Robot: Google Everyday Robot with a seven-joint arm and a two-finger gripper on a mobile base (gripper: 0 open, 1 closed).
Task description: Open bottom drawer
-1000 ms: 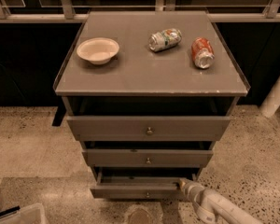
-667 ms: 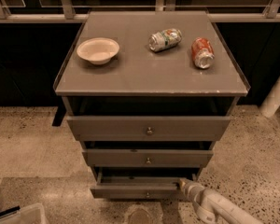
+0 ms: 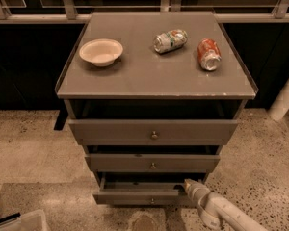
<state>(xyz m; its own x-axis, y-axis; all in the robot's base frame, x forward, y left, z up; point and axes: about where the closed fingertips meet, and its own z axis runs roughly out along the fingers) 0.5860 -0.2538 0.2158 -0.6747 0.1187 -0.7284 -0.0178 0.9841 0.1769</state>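
The narrow grey-brown bottom drawer [image 3: 135, 196], lowest of three in the grey cabinet [image 3: 154, 78], stands slightly out, the white gripper [image 3: 189, 185] at its upper right corner, shut, its pale arm [image 3: 222, 213] cut off by the lower frame edge.

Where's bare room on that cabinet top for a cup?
The cabinet top is bare along the front, before the bowl, silver can and red can, and between bowl and silver can. Back right is crowded. The hand is at the bottom drawer's right end.
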